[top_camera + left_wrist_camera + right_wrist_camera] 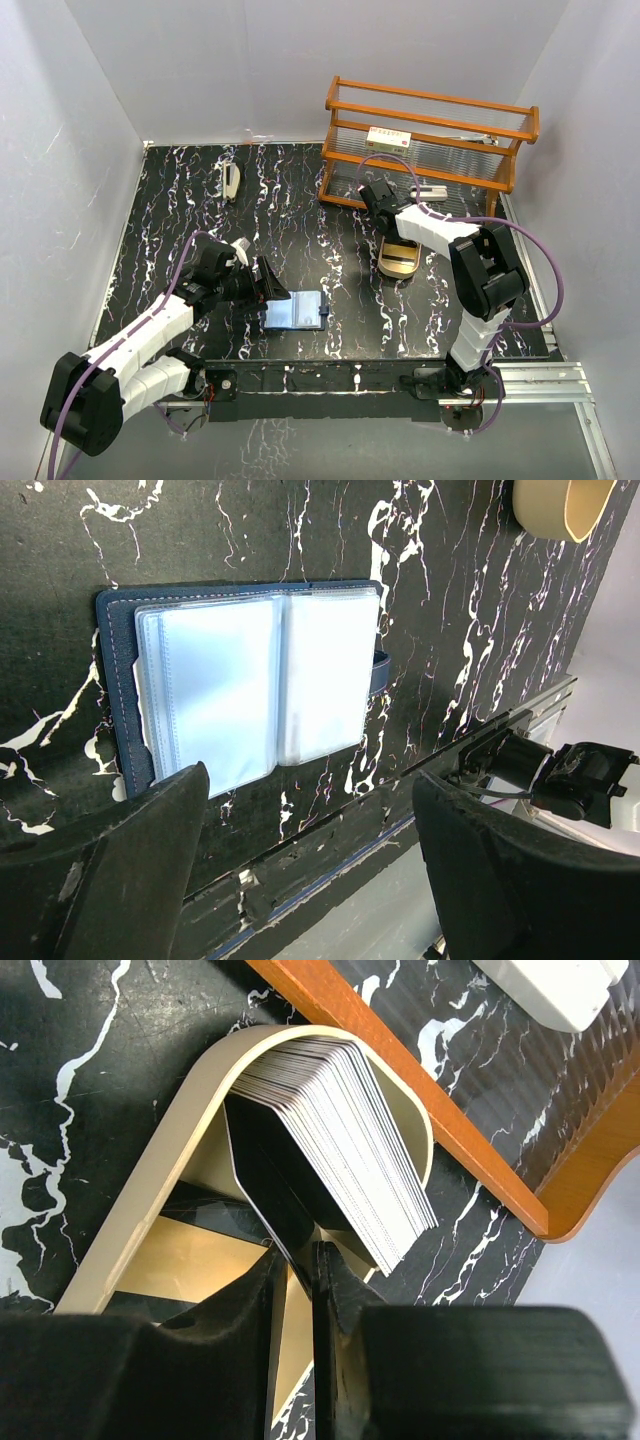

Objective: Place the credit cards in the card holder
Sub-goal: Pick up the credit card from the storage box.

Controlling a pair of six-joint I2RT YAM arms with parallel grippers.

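Near the table's front edge, the navy-blue folding card holder (296,312) lies open, pale sleeves up, before the left gripper's (270,285) wide-apart jaws. Farther back, a gold oval tray (150,1180) holds a leaning stack of credit cards (340,1130). The right gripper's (297,1270) jaws are nearly together at the front black card, and a grip cannot be told.

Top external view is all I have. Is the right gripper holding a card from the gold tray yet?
Observer: Cannot tell. Right wrist view shows the right gripper with jaws a narrow slit apart, a corner of the dark front card at that slit.
Operator: Many cards in the tray?
Observer: A thick stack leans against the rounded end of the gold tray.
Operator: And the card holder?
Observer: Left wrist view: the card holder lies open, no card visible in its clear sleeves.
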